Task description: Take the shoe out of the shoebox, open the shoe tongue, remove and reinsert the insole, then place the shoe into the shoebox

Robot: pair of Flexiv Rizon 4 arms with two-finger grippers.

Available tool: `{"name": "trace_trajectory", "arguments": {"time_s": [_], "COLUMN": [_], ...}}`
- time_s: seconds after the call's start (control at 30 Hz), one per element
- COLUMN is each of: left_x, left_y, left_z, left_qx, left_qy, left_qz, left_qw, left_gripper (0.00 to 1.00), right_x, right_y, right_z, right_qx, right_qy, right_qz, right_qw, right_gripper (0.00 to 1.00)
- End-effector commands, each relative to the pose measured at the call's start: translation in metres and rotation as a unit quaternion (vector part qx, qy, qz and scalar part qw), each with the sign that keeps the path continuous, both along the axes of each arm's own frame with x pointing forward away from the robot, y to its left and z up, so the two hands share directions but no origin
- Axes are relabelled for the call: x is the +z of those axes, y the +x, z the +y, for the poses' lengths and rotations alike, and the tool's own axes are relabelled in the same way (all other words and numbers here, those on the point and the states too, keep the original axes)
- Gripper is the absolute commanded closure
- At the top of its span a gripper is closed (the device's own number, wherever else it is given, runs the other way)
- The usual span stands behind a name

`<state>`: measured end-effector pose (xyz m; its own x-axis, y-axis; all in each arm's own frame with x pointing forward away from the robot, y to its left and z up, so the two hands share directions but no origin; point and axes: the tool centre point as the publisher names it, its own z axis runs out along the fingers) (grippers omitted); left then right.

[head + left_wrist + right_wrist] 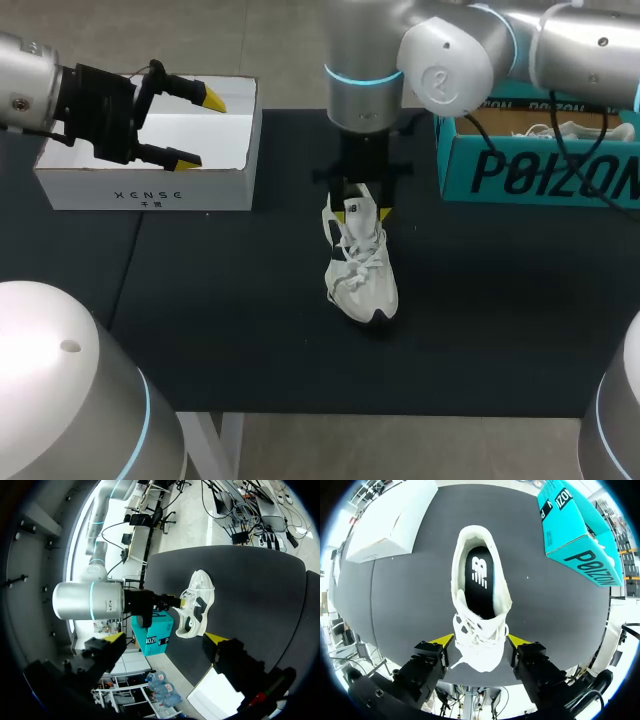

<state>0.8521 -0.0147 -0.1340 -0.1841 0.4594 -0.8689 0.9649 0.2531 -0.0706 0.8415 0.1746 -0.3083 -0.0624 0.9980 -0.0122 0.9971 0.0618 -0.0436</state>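
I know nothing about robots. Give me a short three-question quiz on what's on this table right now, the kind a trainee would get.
1. True or false: the shoe lies inside the white box.
2. Which end effector is over the shoe: A, left; B, right?
3. Fill in: the left end effector is ___ (open or shut).
Key: 1 false, it stands on the table. 2 B, the right end effector. 3 open.

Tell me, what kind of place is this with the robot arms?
Probably a robot lab's test bench. Two metal robot arms work at a black table, the left claw is open near a white shoebox, and a white sneaker and a teal shoebox are set out.
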Motion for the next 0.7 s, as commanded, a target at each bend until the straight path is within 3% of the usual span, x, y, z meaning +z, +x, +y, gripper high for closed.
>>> {"name": "trace_trajectory", "arguments": {"time_s": [0.03, 0.43, 0.6, 0.7], "left_x": [0.0, 0.0, 0.0, 0.0], "left_y": [0.001, 0.001, 0.001, 0.001], "left_z": [-0.001, -0.001, -0.001, -0.001], "left_qx": [-0.001, -0.001, -0.001, -0.001], "left_qy": [0.0, 0.0, 0.0, 0.0], "left_qz": [0.0, 0.0, 0.0, 0.0], "left_qw": [1.0, 1.0, 1.0, 1.0], "left_gripper": [0.0, 0.0, 0.0, 0.0], "right_x": [-0.01, -0.04, -0.016, 0.005], "right_y": [0.006, 0.03, 0.028, 0.028], "right_z": [-0.003, 0.007, 0.006, 0.006], "right_qx": [0.004, 0.028, 0.047, 0.117], "right_qy": [0.008, -0.01, 0.004, 0.032], "right_qz": [0.001, 0.028, 0.005, -0.034], "right_qw": [1.0, 0.999, 0.999, 0.992], "right_gripper": [1.0, 1.0, 1.0, 1.0]}}
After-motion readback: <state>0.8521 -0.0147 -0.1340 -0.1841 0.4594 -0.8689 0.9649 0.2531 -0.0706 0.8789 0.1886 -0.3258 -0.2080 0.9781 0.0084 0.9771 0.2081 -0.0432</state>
